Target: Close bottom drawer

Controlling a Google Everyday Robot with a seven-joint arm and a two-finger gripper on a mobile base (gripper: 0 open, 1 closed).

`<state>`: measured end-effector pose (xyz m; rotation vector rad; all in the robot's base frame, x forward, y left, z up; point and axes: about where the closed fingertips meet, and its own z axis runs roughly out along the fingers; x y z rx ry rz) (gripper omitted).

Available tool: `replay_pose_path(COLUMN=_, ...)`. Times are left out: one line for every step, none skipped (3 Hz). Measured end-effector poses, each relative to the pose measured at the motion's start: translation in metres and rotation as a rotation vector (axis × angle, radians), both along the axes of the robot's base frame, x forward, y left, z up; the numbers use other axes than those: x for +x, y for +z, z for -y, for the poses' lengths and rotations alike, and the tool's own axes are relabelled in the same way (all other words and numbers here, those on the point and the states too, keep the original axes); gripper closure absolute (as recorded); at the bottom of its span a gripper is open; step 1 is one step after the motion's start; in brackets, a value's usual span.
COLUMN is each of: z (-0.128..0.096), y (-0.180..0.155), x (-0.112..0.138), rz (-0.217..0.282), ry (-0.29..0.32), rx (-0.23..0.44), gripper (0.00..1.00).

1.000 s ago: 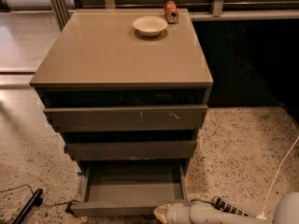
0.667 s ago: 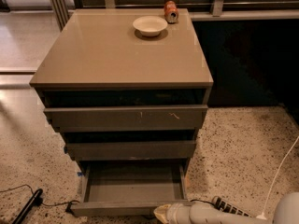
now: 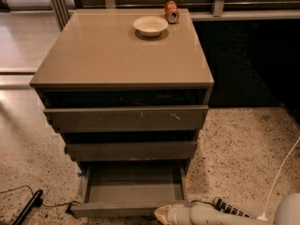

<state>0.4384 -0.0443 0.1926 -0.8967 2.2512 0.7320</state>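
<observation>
Hovering at five o'clock, the gripper (image 3: pixel 162 213) sits by the right front corner of the bottom drawer (image 3: pixel 133 187), which is pulled wide open at six. Gripper spread or together? Cannot tell. Pushing off-centre there could skew the drawer and jam it.

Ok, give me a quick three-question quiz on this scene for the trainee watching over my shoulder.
1. True or false: the bottom drawer is fully shut.
2. Where is the gripper? A) against the middle drawer B) low, by the right end of the bottom drawer's front C) inside the top drawer
3. What stands beside the orange can on the cabinet top?

Key: 1 false, it stands pulled out; 2 B; 3 a white bowl.
</observation>
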Motion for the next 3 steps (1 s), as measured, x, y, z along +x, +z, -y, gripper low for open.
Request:
replay_pose_path(z=0.0, y=0.0, x=0.0, rz=0.0, ry=0.0, rx=0.0, gripper=0.39)
replay_pose_path(z=-0.0001, y=0.0, x=0.0, rz=0.0, ry=0.0, rx=0.0, gripper=0.08)
replay_pose_path(z=-0.0002, y=0.0, x=-0.0001, rz=0.0, ry=0.0, rx=0.0, gripper=0.0)
